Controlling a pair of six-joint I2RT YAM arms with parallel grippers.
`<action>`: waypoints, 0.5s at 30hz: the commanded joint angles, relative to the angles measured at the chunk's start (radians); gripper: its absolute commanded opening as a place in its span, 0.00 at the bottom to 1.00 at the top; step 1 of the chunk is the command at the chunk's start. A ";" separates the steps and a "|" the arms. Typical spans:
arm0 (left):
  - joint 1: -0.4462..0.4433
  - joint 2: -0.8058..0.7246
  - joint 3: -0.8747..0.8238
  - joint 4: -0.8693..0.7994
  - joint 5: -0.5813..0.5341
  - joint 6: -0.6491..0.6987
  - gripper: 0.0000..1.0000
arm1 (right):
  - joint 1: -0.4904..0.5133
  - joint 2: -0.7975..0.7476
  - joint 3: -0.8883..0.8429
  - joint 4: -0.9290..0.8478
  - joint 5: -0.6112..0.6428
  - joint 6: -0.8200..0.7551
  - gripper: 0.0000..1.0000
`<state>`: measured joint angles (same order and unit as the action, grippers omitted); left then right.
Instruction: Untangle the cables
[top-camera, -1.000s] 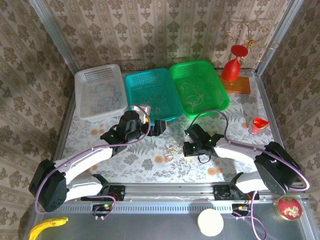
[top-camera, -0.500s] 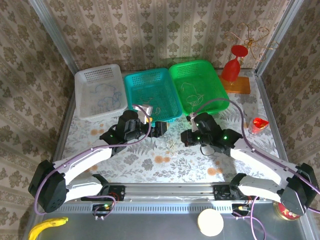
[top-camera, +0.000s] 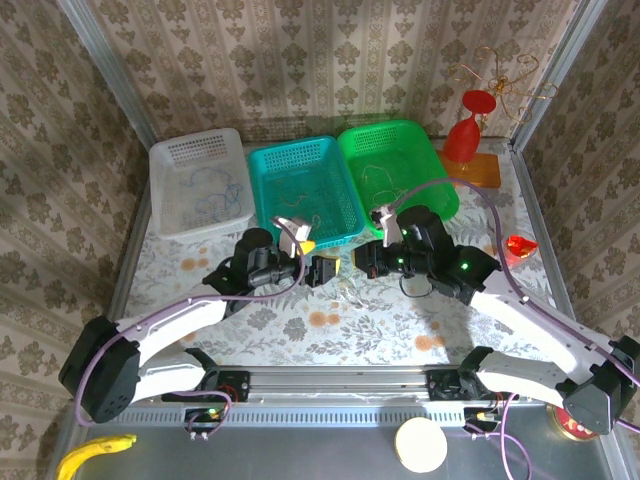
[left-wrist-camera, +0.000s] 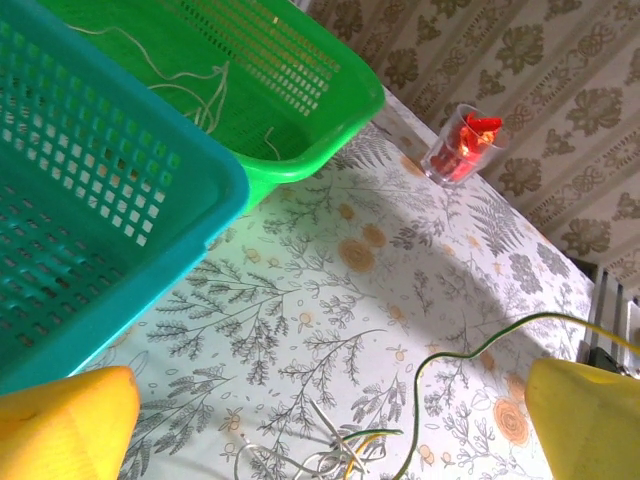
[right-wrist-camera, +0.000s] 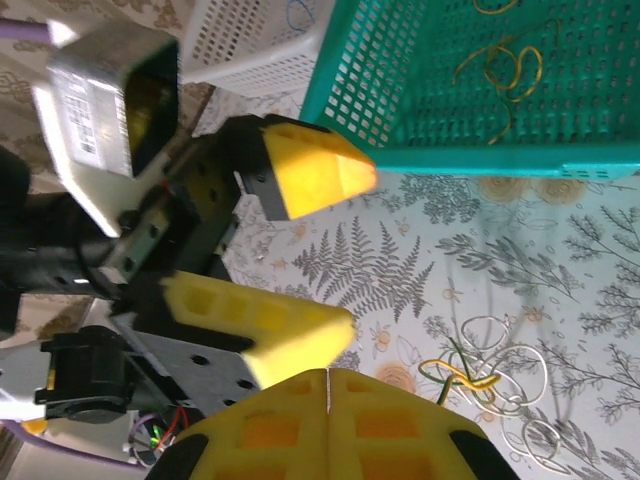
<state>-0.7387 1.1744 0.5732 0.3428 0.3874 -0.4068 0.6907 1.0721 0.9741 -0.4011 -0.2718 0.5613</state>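
Note:
A small tangle of thin cables (top-camera: 347, 288) lies on the floral table between my two grippers; pale loops with a green-and-yellow wire show in the right wrist view (right-wrist-camera: 490, 372) and low in the left wrist view (left-wrist-camera: 330, 455). My left gripper (top-camera: 318, 260) hovers just left of the tangle, its yellow fingers (left-wrist-camera: 60, 425) wide open and empty. My right gripper (top-camera: 362, 258) is raised just right of it, jaws pressed together (right-wrist-camera: 328, 375). A green wire (left-wrist-camera: 470, 350) rises from the tangle towards it and runs in under its fingers.
Three baskets stand at the back: white (top-camera: 200, 185), teal (top-camera: 305, 185) and green (top-camera: 395, 175), each with loose wires inside. A clear cup (top-camera: 518, 250) with red-wrapped things in it sits at the right, a red goblet (top-camera: 468, 135) on an orange board at the back right.
My right gripper, shut throughout, has lifted away from the tangle and swung back and left towards the teal basket. The left gripper has edged right, closer to the tangle.

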 joint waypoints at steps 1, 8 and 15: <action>0.003 0.026 -0.012 0.068 0.067 0.036 1.00 | -0.003 -0.017 0.047 0.005 -0.044 0.024 0.00; -0.029 0.116 0.030 0.089 0.118 0.058 0.99 | -0.003 -0.021 0.081 0.033 -0.068 0.055 0.00; -0.059 0.201 0.075 0.147 0.105 0.059 0.95 | -0.002 -0.029 0.082 0.061 -0.085 0.086 0.00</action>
<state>-0.7898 1.3624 0.6044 0.4210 0.4747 -0.3683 0.6910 1.0664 1.0241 -0.3805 -0.3264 0.6189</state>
